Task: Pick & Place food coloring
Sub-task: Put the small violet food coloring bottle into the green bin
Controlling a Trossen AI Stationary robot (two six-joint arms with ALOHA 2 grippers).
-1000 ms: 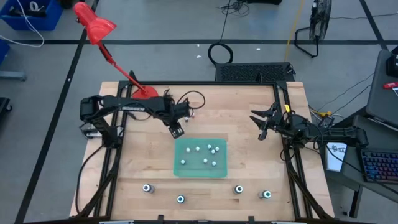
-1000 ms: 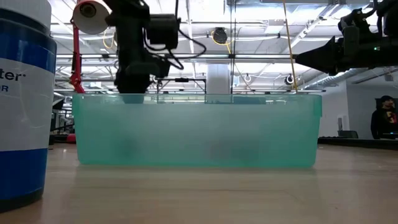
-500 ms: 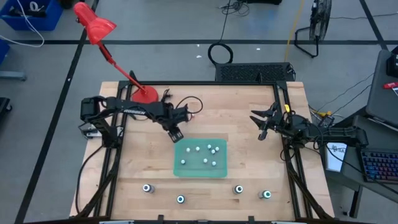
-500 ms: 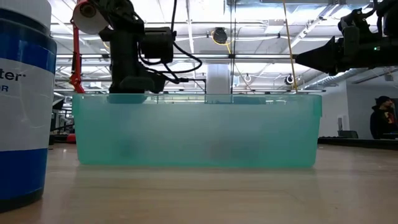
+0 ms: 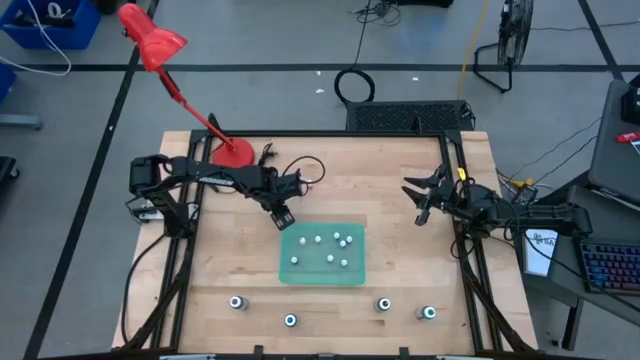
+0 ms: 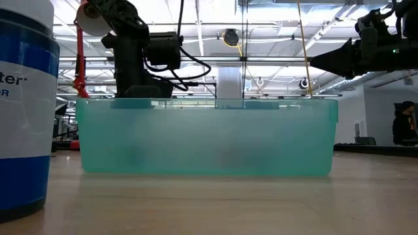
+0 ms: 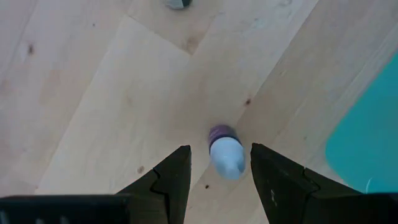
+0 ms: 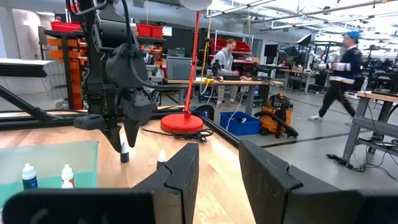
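Note:
My left gripper [image 5: 283, 215] hangs open just off the far-left corner of the teal tray [image 5: 300, 270], pointing down. Its two fingers stand on either side of a tiny dark purple bottle with a whitish cap [image 7: 225, 152], which stands on the wood; a gap shows on both sides. The right wrist view shows the same bottle [image 8: 124, 153] under the left gripper [image 8: 125, 142]. Several small white bottles [image 5: 338, 240] stand in the tray. Four dark round jars with teal tops [image 5: 290, 320] stand along the near edge. My right gripper [image 5: 414, 202] waits open near the right edge, above the table.
A second loose bottle [image 8: 161, 158] stands on the wood close to the first. The red lamp's base [image 5: 232, 150] and a black cable [image 5: 312, 168] lie by the far-left corner. A blue-and-white jar [image 6: 23, 104] stands close to the low camera. People move in the room behind.
My left gripper has come down and shifted a little toward the near edge, ending beside the tray's far-left corner with its fingertips below the tray's rim in the low view. The right arm has kept still.

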